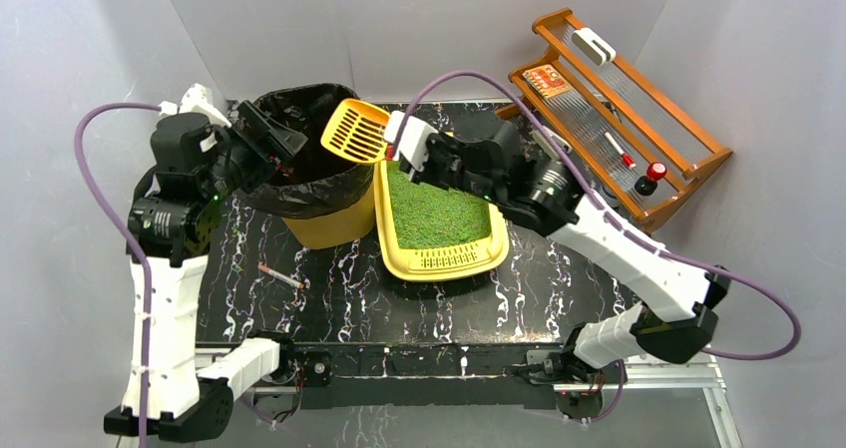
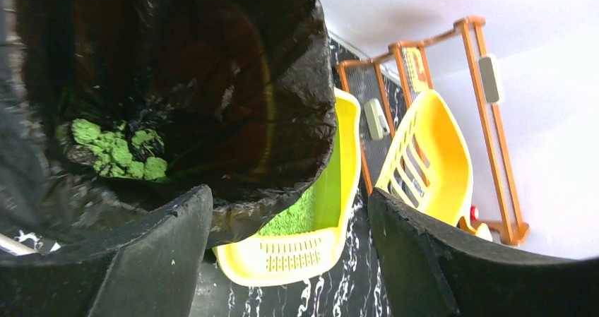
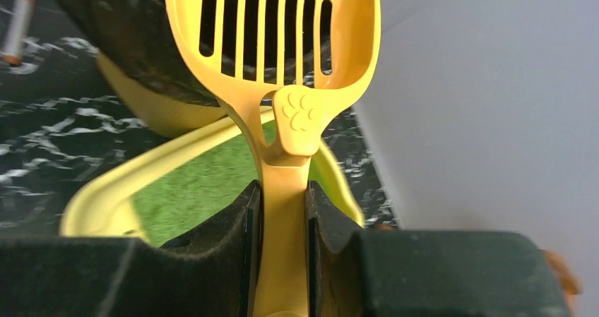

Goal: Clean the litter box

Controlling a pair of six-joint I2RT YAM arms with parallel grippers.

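Over the table (image 1: 559, 298), right end effector (image 3: 282, 211) is gripping the scoop (image 1: 356, 132) at the litter box's (image 1: 449, 260) eleven o'clock, likely for dumping. Left end effector (image 1: 267, 134) is gaping.

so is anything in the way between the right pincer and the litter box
nothing visible. the right pincer, shut on the scoop, hangs over the far end of the litter box, bare green litter below it. the bin stands beside the box, on its left, not between them.
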